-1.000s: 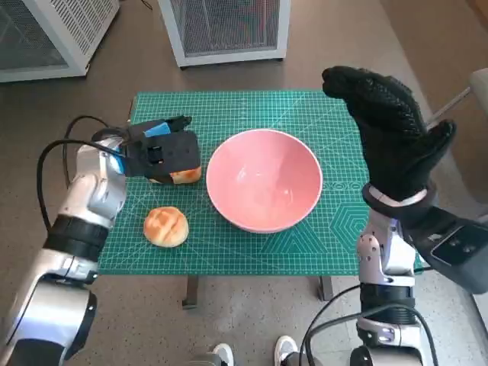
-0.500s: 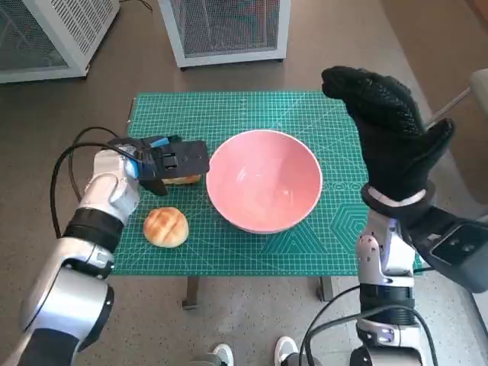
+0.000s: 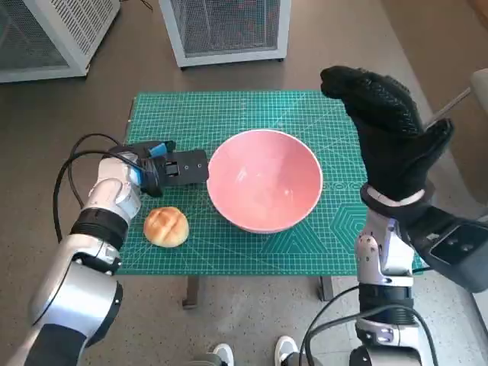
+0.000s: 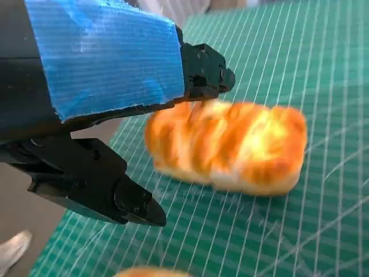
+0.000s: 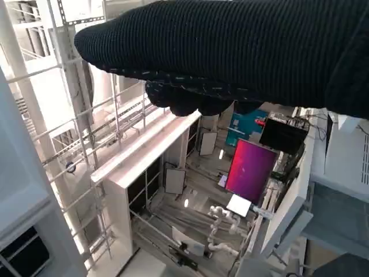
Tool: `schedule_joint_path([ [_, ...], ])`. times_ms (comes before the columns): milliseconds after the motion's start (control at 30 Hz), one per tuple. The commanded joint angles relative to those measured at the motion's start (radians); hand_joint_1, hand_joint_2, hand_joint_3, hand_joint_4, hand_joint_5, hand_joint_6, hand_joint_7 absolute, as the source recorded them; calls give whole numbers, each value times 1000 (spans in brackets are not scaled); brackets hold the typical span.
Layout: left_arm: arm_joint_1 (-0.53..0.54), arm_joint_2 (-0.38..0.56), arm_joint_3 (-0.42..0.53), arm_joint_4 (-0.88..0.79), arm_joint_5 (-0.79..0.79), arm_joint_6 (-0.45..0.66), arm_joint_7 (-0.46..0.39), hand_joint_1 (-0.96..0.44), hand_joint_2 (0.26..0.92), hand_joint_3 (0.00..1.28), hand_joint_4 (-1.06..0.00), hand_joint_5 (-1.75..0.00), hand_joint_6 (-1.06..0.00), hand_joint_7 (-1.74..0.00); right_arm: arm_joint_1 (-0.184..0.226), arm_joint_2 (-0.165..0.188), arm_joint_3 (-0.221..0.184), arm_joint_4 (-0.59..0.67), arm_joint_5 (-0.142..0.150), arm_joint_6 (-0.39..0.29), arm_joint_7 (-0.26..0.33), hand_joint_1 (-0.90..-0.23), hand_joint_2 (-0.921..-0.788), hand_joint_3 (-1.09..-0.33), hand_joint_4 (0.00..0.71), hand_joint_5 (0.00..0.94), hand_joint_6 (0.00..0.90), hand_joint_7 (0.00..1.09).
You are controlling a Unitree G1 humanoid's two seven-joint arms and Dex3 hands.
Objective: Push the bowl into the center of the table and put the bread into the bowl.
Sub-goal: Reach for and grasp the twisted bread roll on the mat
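Observation:
The pink bowl stands empty near the middle of the green mat. A round bun lies near the mat's front left. My left hand sits low just left of the bowl and hides a second bread in the head view. In the left wrist view that long glazed bread lies on the mat between and just beyond my spread black fingers, which do not clasp it. The round bun's edge shows near it. My gloved right hand is raised high right of the bowl, holding nothing.
White mesh cabinets stand on the floor behind the table. A person's shoes show below the table's front edge. The left arm's cable loops over the table's left side. The right wrist view shows only the glove and the room beyond.
My left hand has turned and sunk lower over the long bread, which now is hidden in the head view. The bowl, the bun and my right hand have stayed put.

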Motion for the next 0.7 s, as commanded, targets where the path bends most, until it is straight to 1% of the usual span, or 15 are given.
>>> schedule_joint_path([
  [33,21,-5,-19,24,23,-43,82,37,835,36,-492,-62,-460,-52,22,5,-1,4,4,13,-8,-503,-921,-412,274,12,129,540],
  [67,23,-3,-29,27,33,-52,103,36,839,35,-529,-63,-477,-50,23,5,-1,3,4,14,-9,-503,-921,-411,275,12,130,540],
  [100,24,-2,-36,29,39,-59,117,29,848,33,-637,-92,-528,-59,23,5,-1,2,4,15,-9,-504,-921,-406,275,11,131,540],
  [133,26,-1,-44,32,47,-69,137,26,851,32,-676,-103,-546,-62,24,5,-2,1,5,16,-10,-504,-921,-405,275,11,132,540],
  [167,27,0,-49,36,53,-76,151,148,876,52,-671,-511,-603,-83,24,5,-2,1,6,17,-10,-506,-921,-401,275,11,133,539],
  [200,28,2,-55,39,60,-85,168,225,892,72,-660,-783,-640,-97,25,6,-2,-1,6,18,-10,-507,-921,-399,276,11,133,539],
  [233,29,3,-60,41,65,-91,179,275,903,78,-661,-950,-691,-124,25,6,-2,-1,7,18,-11,-508,-921,-397,276,10,134,538],
  [267,30,6,-63,43,68,-100,192,294,906,80,-661,-1010,-709,-134,26,7,-1,-3,7,19,-12,-508,-921,-397,276,10,134,538],
  [300,31,8,-66,44,70,-106,202,188,912,91,-640,-1091,-670,-524,27,7,-1,-5,7,20,-12,-508,-921,-395,276,10,135,537],
  [333,34,12,-66,46,70,-119,219,150,913,99,-630,-1123,-652,-667,28,8,-1,-6,7,21,-13,-509,-921,-395,276,10,135,537],
  [367,36,14,-66,47,71,-128,231,97,916,108,-628,-1218,-630,-803,28,8,0,-7,7,21,-13,-509,-921,-393,277,10,135,537],
  [400,39,18,-64,47,69,-141,245,63,918,115,-628,-1278,-615,-890,29,8,0,-7,8,21,-13,-509,-921,-392,277,9,135,536],
  [533,44,30,-50,44,59,-184,277,18,920,120,-602,-1354,-621,-1012,29,9,-2,-5,13,22,-8,-508,-921,-390,277,9,136,535],
  [600,47,35,-38,40,49,-203,289,8,920,122,-592,-1297,-612,-1126,29,10,-3,-2,17,22,-6,-507,-921,-389,278,9,137,534],
  [700,46,40,-23,33,34,-219,294,3,921,124,-585,-1263,-608,-1188,28,10,-3,4,21,22,-3,-506,-921,-388,278,8,138,532],
])
